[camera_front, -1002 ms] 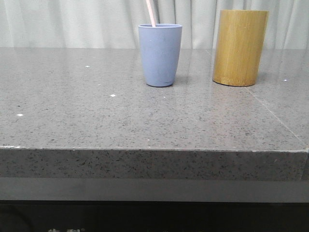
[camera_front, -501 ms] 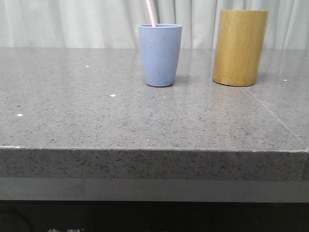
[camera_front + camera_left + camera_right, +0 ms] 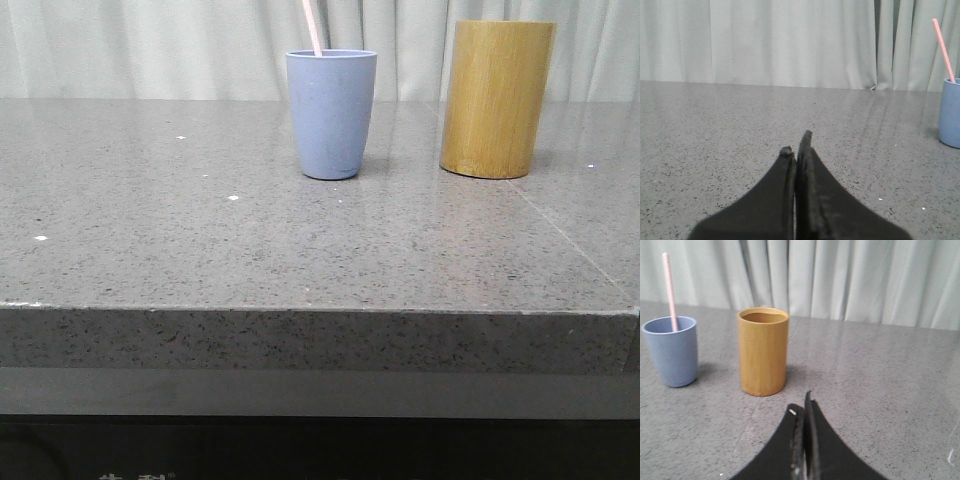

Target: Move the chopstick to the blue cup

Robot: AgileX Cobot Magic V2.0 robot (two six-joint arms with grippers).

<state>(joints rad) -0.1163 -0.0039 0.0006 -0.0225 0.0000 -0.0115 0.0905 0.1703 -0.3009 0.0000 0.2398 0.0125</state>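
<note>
Job looks done: the chopstick (image 3: 312, 27) stands in the blue cup (image 3: 331, 114), left gripper (image 3: 796, 148) and right gripper (image 3: 801, 407) both closed, empty.

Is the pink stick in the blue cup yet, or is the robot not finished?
It looks finished. The chopstick stands inside the blue cup, leaning and poking out above its rim. The bamboo holder beside it looks empty from the right wrist view. Nothing is in hand: the left gripper and right gripper are shut on nothing, back from the cups. Nothing seems left.
</note>
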